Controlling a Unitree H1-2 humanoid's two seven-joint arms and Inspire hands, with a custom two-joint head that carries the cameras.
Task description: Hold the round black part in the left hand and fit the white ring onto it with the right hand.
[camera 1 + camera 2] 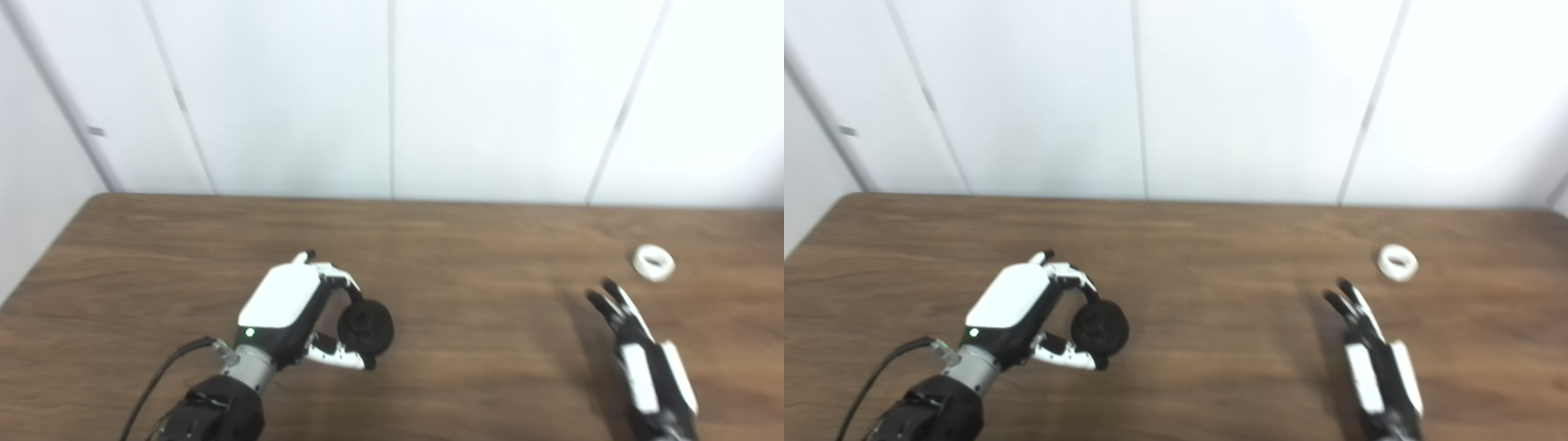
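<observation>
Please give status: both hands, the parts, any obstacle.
Left hand shut on round black part. Right hand open, short of white ring. Ring lies on table. Nothing between them.

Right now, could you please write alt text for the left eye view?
The left hand grips a round black part above a brown wooden table. The right hand, open, reaches toward a white ring lying beyond its fingertips.

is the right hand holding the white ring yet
No, the white ring lies on the table, apart from the right hand, whose fingers are straight and hold nothing.
</observation>
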